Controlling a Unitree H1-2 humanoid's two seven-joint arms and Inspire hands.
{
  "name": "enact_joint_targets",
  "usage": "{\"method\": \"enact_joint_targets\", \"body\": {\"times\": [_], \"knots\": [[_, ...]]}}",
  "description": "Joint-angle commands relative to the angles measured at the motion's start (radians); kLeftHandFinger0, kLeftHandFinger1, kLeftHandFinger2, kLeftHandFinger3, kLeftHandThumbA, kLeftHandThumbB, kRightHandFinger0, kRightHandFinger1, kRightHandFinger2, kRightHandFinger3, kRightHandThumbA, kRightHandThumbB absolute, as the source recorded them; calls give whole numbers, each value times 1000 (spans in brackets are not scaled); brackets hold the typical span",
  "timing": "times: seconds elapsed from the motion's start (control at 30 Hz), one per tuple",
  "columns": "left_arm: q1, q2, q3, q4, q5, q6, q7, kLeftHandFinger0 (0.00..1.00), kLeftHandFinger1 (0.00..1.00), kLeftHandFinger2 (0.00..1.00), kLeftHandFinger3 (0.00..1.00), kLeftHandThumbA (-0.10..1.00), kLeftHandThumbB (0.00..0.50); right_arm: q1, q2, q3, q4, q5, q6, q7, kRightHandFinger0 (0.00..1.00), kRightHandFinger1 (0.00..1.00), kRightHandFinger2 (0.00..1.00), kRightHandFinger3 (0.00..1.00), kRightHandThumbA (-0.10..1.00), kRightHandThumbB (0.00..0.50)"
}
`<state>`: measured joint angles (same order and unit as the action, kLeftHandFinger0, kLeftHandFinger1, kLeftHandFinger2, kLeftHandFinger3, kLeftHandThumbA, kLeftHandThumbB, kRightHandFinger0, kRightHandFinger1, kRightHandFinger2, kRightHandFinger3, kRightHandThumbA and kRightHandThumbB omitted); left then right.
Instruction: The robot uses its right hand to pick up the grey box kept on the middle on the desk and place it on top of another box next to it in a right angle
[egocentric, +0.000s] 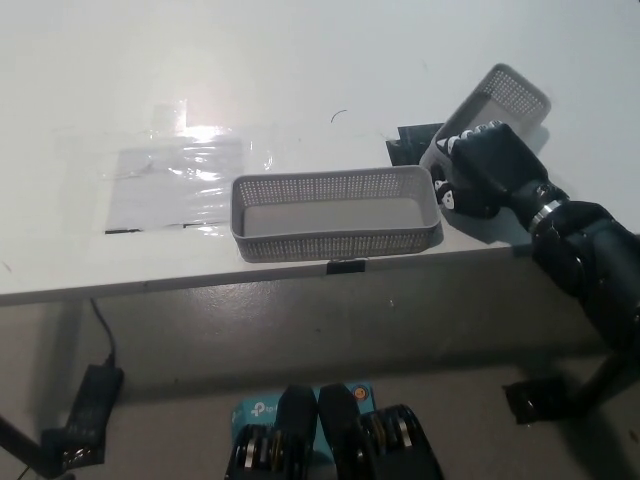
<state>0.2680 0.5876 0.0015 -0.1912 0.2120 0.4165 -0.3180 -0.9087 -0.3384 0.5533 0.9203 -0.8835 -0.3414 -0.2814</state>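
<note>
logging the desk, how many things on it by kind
grey mesh baskets: 2, one in the middle, one held tilted by the right hand
clear plastic sheet: 1
black flat piece: 1
total: 4
</note>
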Motion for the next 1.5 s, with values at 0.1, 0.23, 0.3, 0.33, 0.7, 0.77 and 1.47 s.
{"method": "enact_joint_targets", "body": {"times": [0.1, 0.23, 0.3, 0.33, 0.7, 0.77, 1.47], "knots": [[5, 16, 17, -12, -1, -29, 11, 73, 0, 0, 42, 1000, 315, -66, -25, 14, -42, -33, 2, -43, 0, 39, 347, 102, -100, 199], [8, 20, 14, -24, 4, -14, 6, 63, 0, 9, 45, 1000, 297, -67, -31, 16, -39, -37, -11, -65, 0, 0, 240, 13, -100, 177], [10, 19, 19, -28, -3, -13, 4, 56, 4, 28, 57, 976, 259, -74, -48, 21, -56, -51, -19, -68, 0, 1, 252, 15, -100, 186], [13, 24, 17, -29, -1, -14, 2, 48, 9, 33, 53, 982, 264, -76, -53, 25, -57, -60, -24, -82, 0, 4, 269, 17, -100, 199], [8, 33, 21, -26, 0, 2, -4, 40, 0, 0, 94, 956, 248, -206, -102, 6, -176, -81, 32, 48, 0, 19, 302, 139, -100, 72], [4, 37, 15, -26, 7, 5, -6, 69, 0, 3, 91, 961, 228, -230, -99, 8, -192, -80, 16, 60, 0, 0, 281, 64, -100, 45], [-52, 68, 4, -13, 2, 16, -35, 2, 16, 31, 85, 977, 255, -44, -27, -19, -594, 483, -4, 701, 0, 23, 245, 153, -100, 258]]}}
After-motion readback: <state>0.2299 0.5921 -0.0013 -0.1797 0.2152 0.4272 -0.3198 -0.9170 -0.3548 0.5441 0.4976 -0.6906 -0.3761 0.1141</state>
